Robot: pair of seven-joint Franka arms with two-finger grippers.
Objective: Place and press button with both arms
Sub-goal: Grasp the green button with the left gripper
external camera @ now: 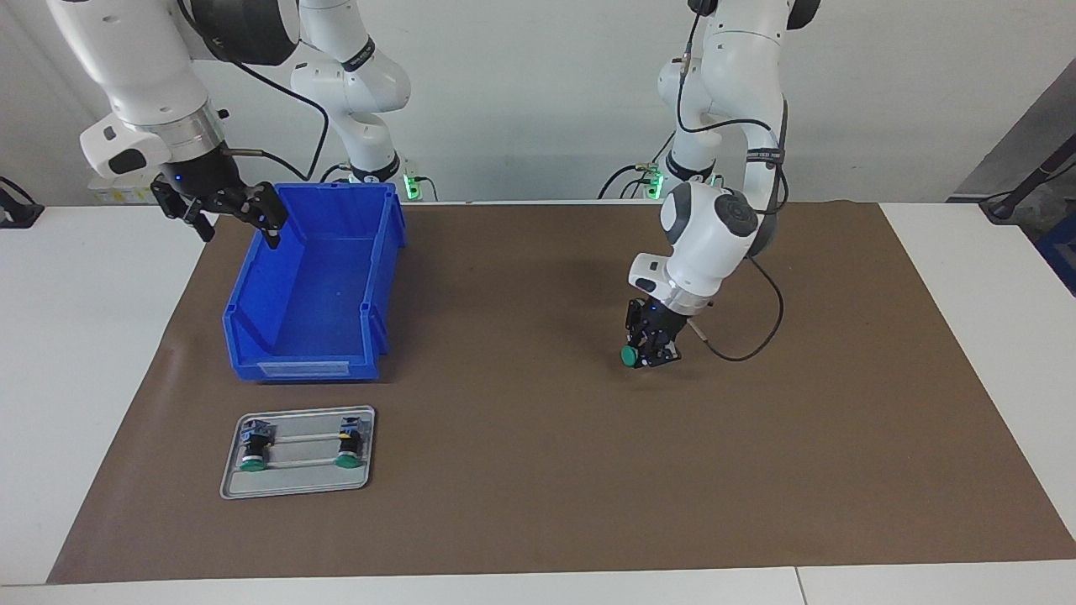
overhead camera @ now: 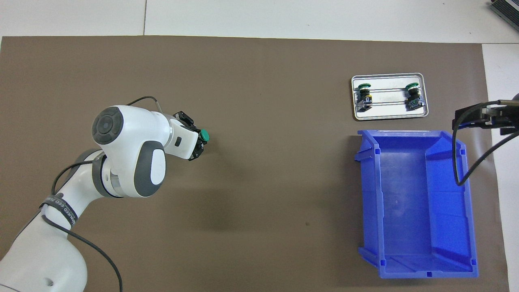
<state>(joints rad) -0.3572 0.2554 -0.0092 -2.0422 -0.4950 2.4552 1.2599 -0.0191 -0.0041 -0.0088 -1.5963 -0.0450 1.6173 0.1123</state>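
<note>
My left gripper (external camera: 649,354) is shut on a green-capped button (external camera: 628,356) and holds it just above the brown mat, cap turned sideways; it also shows in the overhead view (overhead camera: 197,142) with the button (overhead camera: 204,135). Two more buttons (external camera: 252,445) (external camera: 346,441) lie on a small metal tray (external camera: 294,483), also seen from overhead (overhead camera: 363,94) (overhead camera: 412,94). My right gripper (external camera: 225,210) is open and empty, waiting in the air over the blue bin's rim at the right arm's end; overhead it shows at the picture's edge (overhead camera: 482,115).
An empty blue bin (external camera: 315,286) (overhead camera: 417,202) stands nearer to the robots than the tray (overhead camera: 389,115). A brown mat (external camera: 538,470) covers the table's middle, with white table at both ends.
</note>
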